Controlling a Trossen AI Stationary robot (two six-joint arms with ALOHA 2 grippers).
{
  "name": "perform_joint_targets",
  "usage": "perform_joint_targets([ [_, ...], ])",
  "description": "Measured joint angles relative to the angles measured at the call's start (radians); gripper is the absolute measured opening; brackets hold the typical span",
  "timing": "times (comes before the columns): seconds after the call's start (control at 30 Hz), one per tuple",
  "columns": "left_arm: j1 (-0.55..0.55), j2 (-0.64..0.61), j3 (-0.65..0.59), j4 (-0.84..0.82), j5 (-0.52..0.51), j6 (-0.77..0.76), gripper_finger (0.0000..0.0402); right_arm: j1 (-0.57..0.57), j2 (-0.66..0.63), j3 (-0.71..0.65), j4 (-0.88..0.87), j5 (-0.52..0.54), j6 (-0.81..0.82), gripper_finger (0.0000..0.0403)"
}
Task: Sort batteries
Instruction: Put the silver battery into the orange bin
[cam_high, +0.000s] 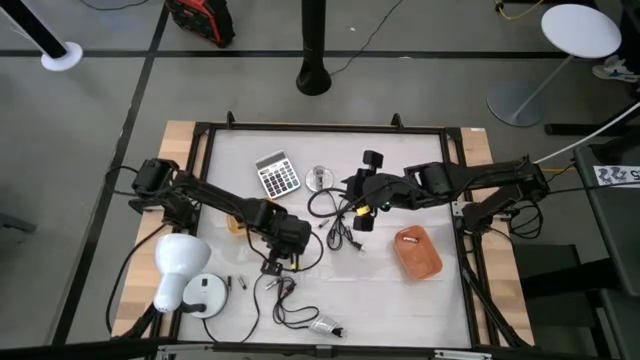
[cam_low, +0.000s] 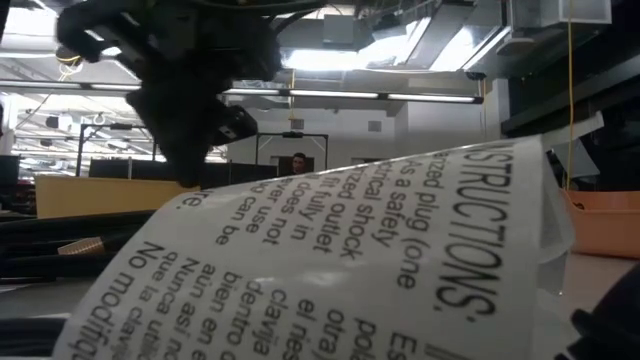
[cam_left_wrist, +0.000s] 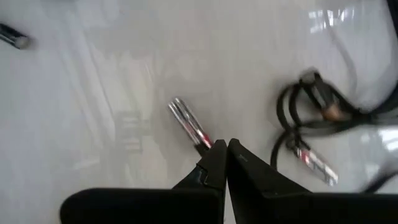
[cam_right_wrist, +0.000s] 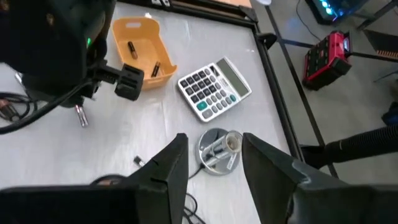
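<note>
Left gripper pinched closed at end of a battery lower centre of frame, grip unclear, we are seeing right gripper gaping empty, two batteries lying in orange tray upper left.

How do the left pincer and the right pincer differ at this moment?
The left pincer is shut, its tips beside a battery on the table; the right pincer is open and holds nothing. The left hangs near the black cables, the right above a silver disc. Both are dark, with two fingers.

A white table holds a calculator, black cables, an orange tray, a round silver disc and small batteries.
</note>
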Motion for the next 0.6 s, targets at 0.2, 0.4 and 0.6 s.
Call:
perform_joint_targets([
  [0.2, 0.001, 0.022, 0.0, 0.062, 0.0, -0.016, 0.0011, 0.0, -0.045, -0.001, -0.028, 0.0, 0.02, 0.0144],
  [0.4, 0.001, 0.083, -0.001, 0.069, -0.005, -0.043, 0.0092, 0.0, -0.111, -0.001, -0.125, 0.002, 0.1, 0.0144],
  [0.6, -0.002, 0.104, -0.001, 0.085, -0.031, -0.064, 0.0159, 0.0, -0.149, -0.001, -0.253, 0.005, 0.181, 0.0144],
])
